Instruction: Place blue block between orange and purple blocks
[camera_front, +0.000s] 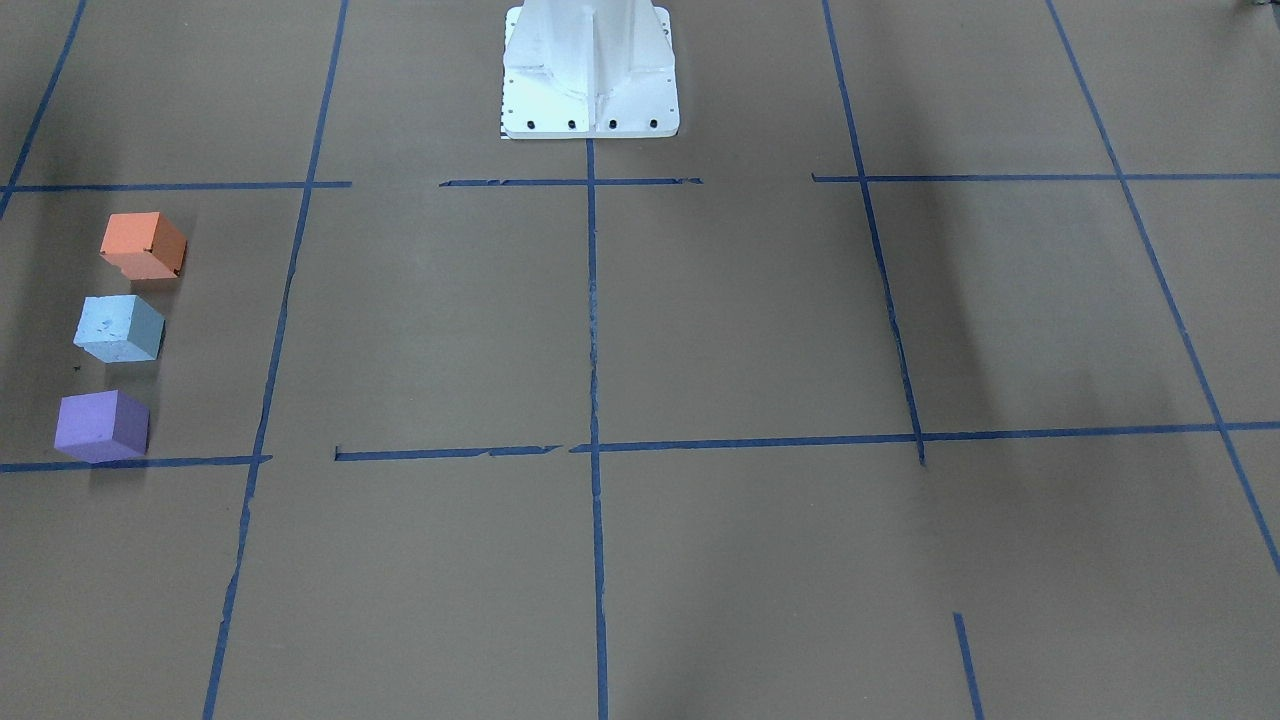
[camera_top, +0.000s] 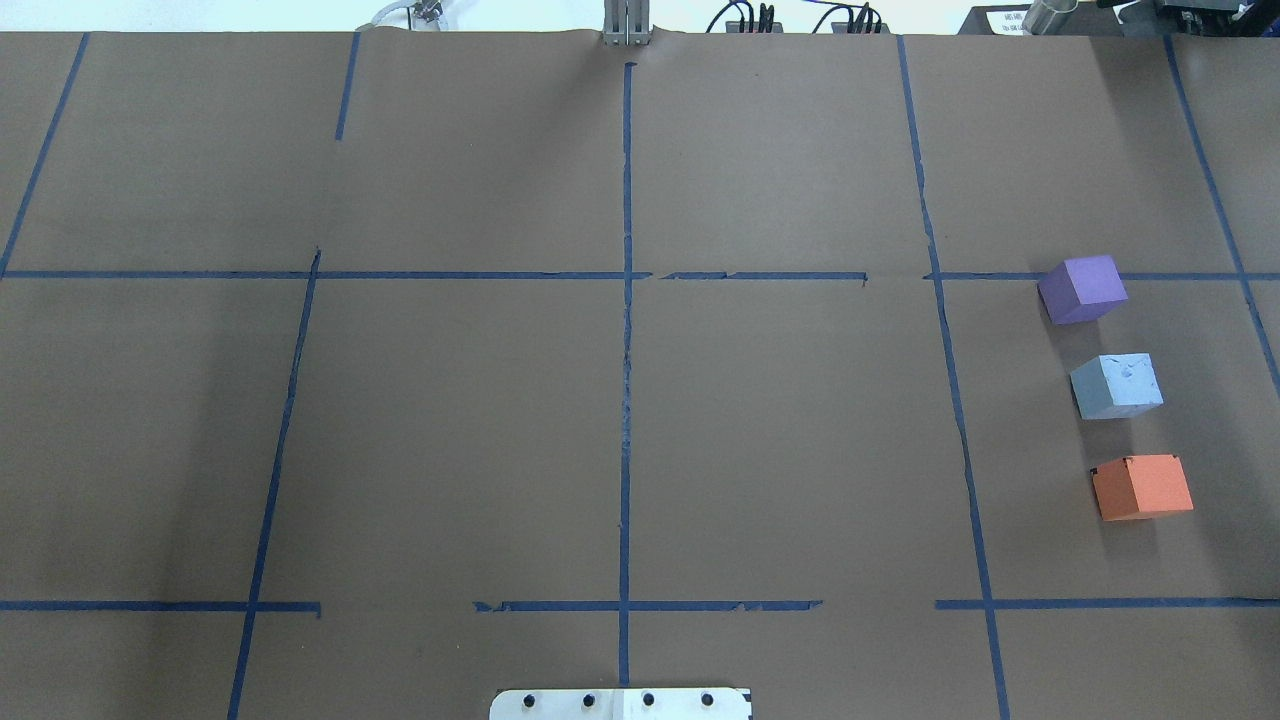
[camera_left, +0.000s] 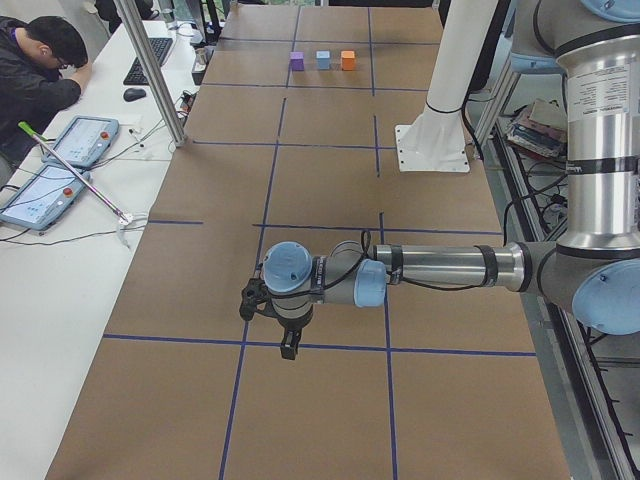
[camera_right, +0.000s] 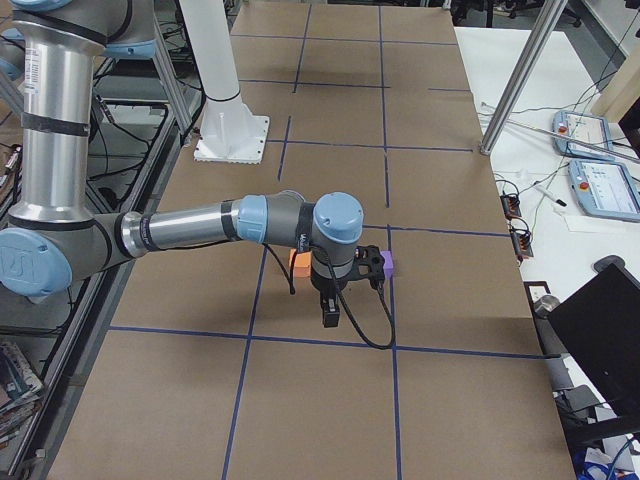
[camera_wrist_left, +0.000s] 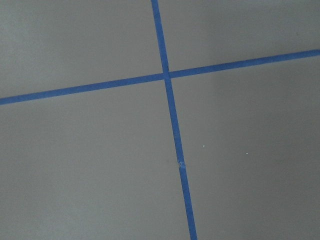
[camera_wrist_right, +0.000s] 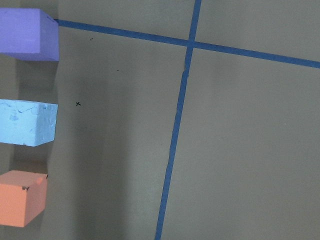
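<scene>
Found the left gripper (camera_left: 287, 345) hanging well above bare brown paper (camera_wrist_left: 100, 165) by a tape crossing (camera_wrist_left: 166, 76), at the robot's left end and well apart from every block. Seen only from the side, so could not tell how wide its jaws stood; made out nothing held.

Moved rightward across the overhead view to a row near the right edge: purple block (camera_top: 1082, 288) farthest from the robot, blue block (camera_top: 1117, 385) in the middle, orange block (camera_top: 1142, 487) nearest. All sat apart, none touching. Judged the blue one as lying between its two neighbours, so the placing looked done.

Found the right gripper (camera_right: 330, 318) hanging just beside that row, by far the nearer of the two, with the blocks off at the left edge of its wrist view. Could not tell its opening either.
</scene>
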